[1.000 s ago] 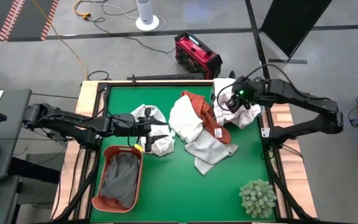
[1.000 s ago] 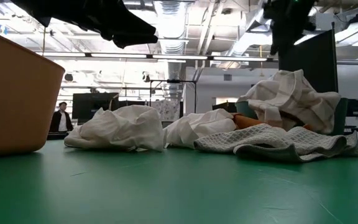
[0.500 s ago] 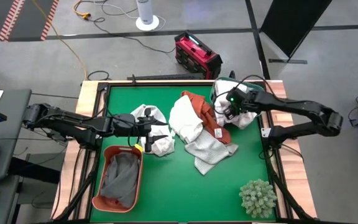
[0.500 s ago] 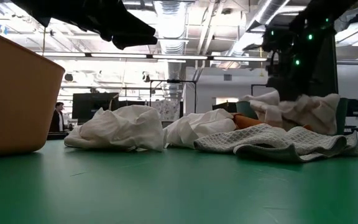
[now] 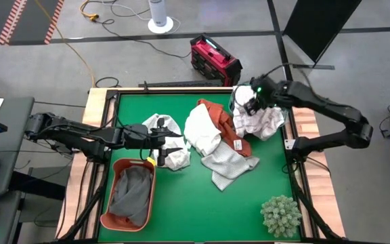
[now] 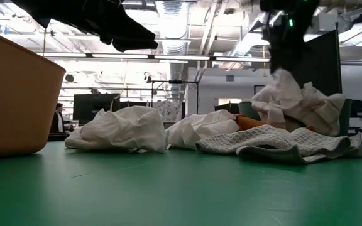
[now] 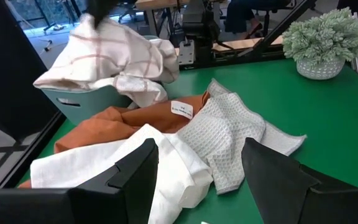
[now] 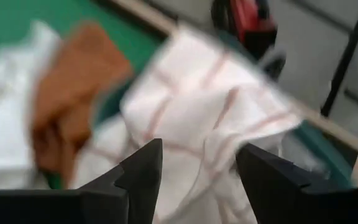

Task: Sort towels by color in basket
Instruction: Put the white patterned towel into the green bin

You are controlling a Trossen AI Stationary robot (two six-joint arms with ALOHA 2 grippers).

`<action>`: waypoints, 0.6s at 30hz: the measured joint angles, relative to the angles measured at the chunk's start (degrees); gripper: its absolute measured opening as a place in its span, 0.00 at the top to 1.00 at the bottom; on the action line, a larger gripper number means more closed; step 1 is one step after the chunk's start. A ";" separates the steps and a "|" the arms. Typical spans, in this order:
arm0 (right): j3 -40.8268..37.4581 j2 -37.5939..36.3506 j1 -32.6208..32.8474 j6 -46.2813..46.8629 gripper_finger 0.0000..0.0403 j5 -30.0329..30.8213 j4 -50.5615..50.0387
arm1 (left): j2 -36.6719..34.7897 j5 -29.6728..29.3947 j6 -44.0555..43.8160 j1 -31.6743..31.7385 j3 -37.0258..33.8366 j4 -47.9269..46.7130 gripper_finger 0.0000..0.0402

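My right gripper [image 5: 250, 107] hangs over the pale teal basket [image 7: 86, 102] at the table's far right. Its fingers stand apart in the right wrist view [image 8: 199, 168]. A white towel with thin checks [image 5: 259, 122] is heaped on that basket and rises in a narrow peak [image 6: 285, 75] right under the fingers. My left gripper [image 5: 173, 140] is open and hovers above a white towel [image 5: 164, 125] left of centre. A rust-orange towel [image 5: 223, 125], another white towel [image 5: 200, 132] and a grey checked towel [image 5: 229, 166] lie in the middle. A plain grey towel [image 5: 133, 193] lies in the orange basket [image 5: 117, 169]. My right gripper points down over the checked towel's raised peak [image 7: 95, 28]. The view is blurred, and I cannot tell whether a finger touches the cloth.
A spiky pale-green plant ball [image 5: 281, 215] stands at the near right corner. A red case [image 5: 214, 59] sits on the floor beyond the far edge. Bare green table shows near the front between the orange basket and the plant.
My right gripper dipped toward the pale basket, then rose part of the way again. The checked towel sank flat with it and now stands up in a narrow peak again.
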 joint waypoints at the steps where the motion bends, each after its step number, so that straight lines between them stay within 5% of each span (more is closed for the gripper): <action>1: 2.27 -0.01 0.41 -0.54 0.42 0.53 -0.02 | 0.00 -0.02 -0.01 0.00 0.00 -0.01 0.45; 7: 8.25 -0.09 5.36 -3.70 0.42 0.87 4.06 | 0.00 -0.02 -0.03 0.00 0.00 -0.37 0.45; 18: 0.02 5.51 22.52 -8.33 0.42 5.95 5.40 | 0.02 2.39 -1.67 0.00 0.00 0.89 0.45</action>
